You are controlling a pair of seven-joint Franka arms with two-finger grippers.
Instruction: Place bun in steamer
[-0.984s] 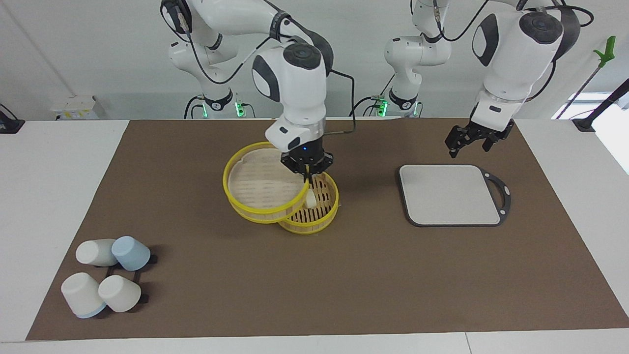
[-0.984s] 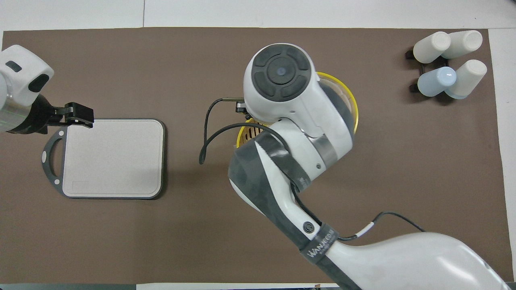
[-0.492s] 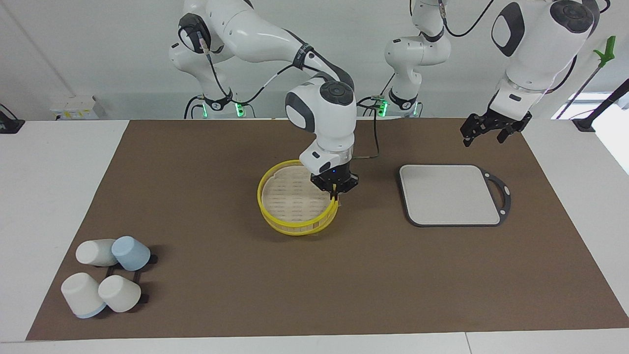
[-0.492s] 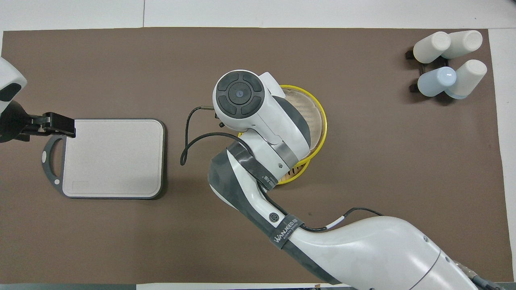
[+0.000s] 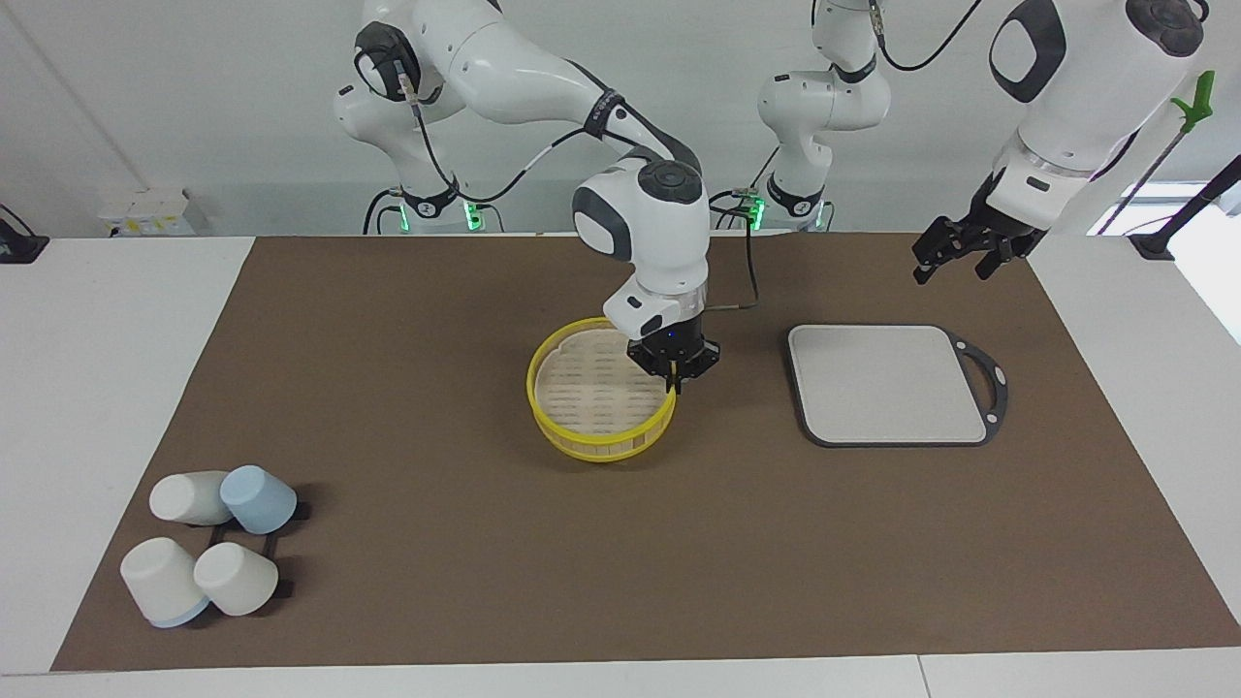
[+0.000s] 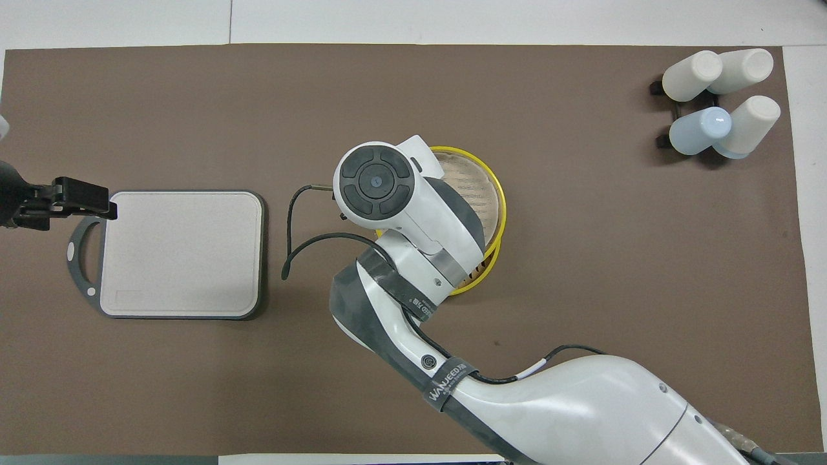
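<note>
Steamer [image 5: 601, 402]: round, yellow-rimmed, pale slatted top tier held just above the lower one, standing mid-tabletop on the brown mat [image 5: 485, 582]. In the overhead view my right arm covers part of it [image 6: 488, 194].

Bun: not visible in either view (I cannot tell where it lies).

Right end effector [image 5: 672, 386]: mine, pointing down at the steamer's rim, on the side toward the left arm's end of the tabletop. Fingertips pressed together on the yellow rim, pinching it. In the overhead view my own wrist hides the tips.

Left end effector [image 5: 955, 262]: also mine, waiting in the air, spread wide and holding nothing, over the mat near the grey board's edge farther from the robots. In the overhead view it shows at the frame's edge [image 6: 84, 197], over the board's handle corner.

Grey board [image 5: 887, 383]: rectangular, flat on the mat, black handle loop [image 5: 989, 373] pointing to the left arm's end.

Cups [image 5: 208, 553]: four, three white and one blue, lying tipped on a small black rack at the right arm's end, farther from the robots than the steamer.
</note>
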